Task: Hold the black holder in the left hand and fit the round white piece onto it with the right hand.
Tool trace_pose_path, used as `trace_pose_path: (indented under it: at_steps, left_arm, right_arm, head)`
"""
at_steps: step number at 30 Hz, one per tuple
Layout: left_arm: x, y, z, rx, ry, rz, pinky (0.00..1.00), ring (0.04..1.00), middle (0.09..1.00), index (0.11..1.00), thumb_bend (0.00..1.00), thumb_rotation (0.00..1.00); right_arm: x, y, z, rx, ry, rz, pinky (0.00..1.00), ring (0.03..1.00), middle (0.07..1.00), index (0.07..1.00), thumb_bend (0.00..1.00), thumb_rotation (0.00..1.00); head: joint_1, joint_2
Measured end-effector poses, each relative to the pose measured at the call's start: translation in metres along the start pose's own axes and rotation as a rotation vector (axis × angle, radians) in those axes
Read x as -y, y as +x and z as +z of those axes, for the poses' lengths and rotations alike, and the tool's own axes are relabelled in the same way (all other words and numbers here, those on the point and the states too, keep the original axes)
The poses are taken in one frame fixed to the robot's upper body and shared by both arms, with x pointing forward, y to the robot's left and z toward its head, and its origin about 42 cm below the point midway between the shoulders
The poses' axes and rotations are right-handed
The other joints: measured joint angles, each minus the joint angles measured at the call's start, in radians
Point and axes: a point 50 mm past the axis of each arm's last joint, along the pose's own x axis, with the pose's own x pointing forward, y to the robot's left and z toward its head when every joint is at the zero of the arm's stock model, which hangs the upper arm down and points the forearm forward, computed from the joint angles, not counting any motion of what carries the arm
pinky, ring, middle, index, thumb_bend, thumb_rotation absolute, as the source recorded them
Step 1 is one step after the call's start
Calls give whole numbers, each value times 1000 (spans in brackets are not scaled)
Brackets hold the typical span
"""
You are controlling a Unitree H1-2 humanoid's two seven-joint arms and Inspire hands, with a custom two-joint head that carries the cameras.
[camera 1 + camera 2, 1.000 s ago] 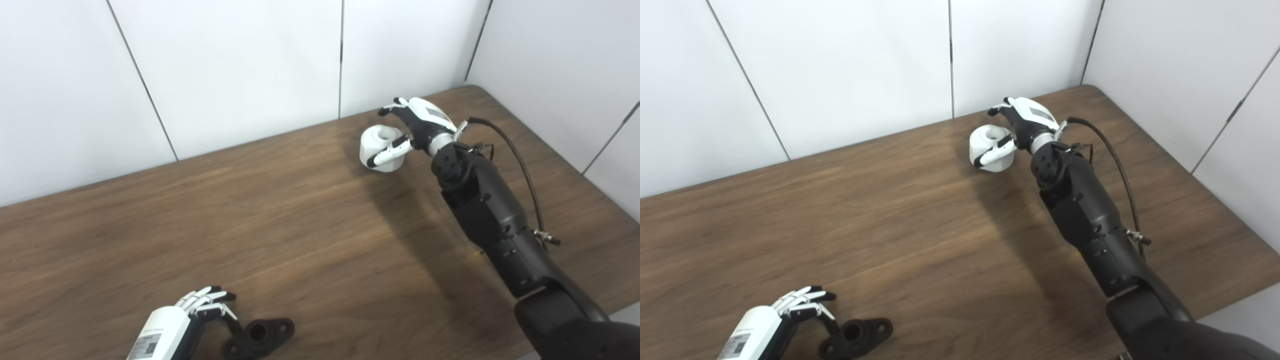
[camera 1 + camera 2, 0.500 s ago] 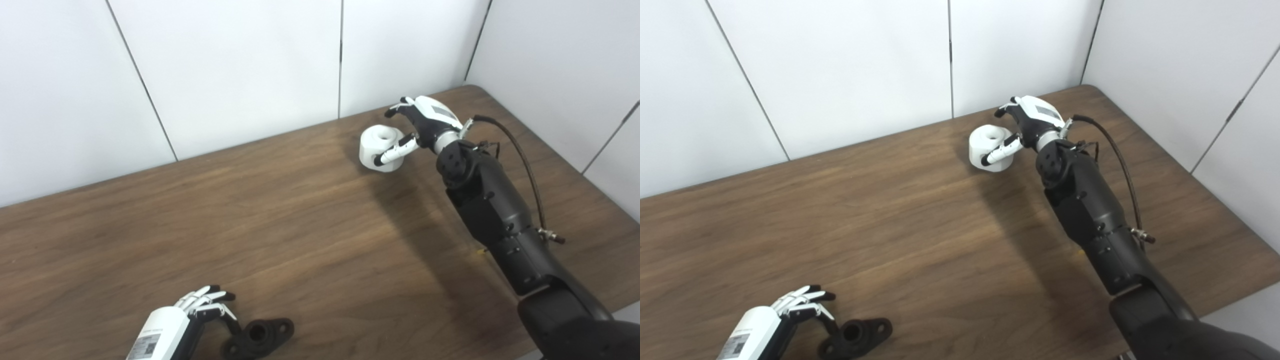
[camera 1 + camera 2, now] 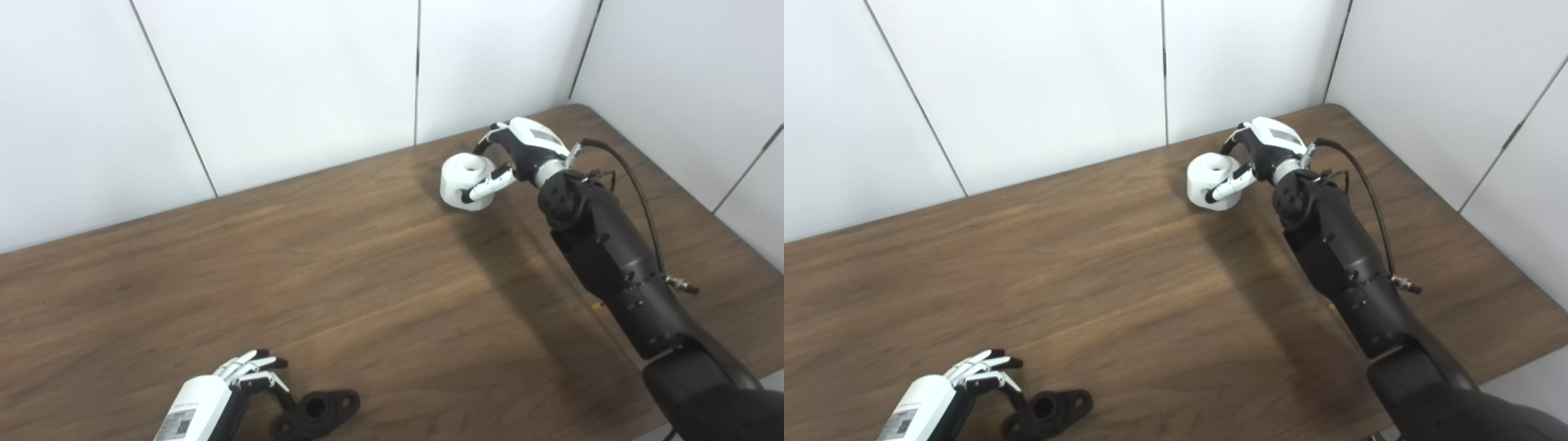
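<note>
The right hand grasps the round white piece at the far right of the surface, well apart from the black holder, which lies just beside the half-closed left hand.

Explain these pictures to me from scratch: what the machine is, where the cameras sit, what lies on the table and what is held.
This is a humanoid robot with two fingered hands at a brown wooden table. Both pictures come from cameras side by side on its head, so they show one scene. Its right hand curls around a round white piece with a hole on top, far across the table; whether it is gripped or lifted cannot be told. Its left hand, fingers apart, waits by a black holder with a round socket, lying on the near edge.
</note>
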Motion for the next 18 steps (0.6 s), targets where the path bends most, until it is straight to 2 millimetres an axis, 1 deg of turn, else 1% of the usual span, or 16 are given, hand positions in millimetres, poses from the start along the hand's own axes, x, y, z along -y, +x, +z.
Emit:
trace_pose_path:
  at_steps: [11,18]
  left_arm:
    - [2,1,2,-1,-11,4,864,887,800,488,516,51]
    - [2,2,3,-2,-15,9,849,882,797,487,517,50]
  right_arm:
    - [-5,1,0,15,6,21,1000,991,922,660,900,322]
    - [-9,3,-3,14,0,26,1000,977,905,652,895,313]
  head:
    - [6,-3]
    - [11,-6]
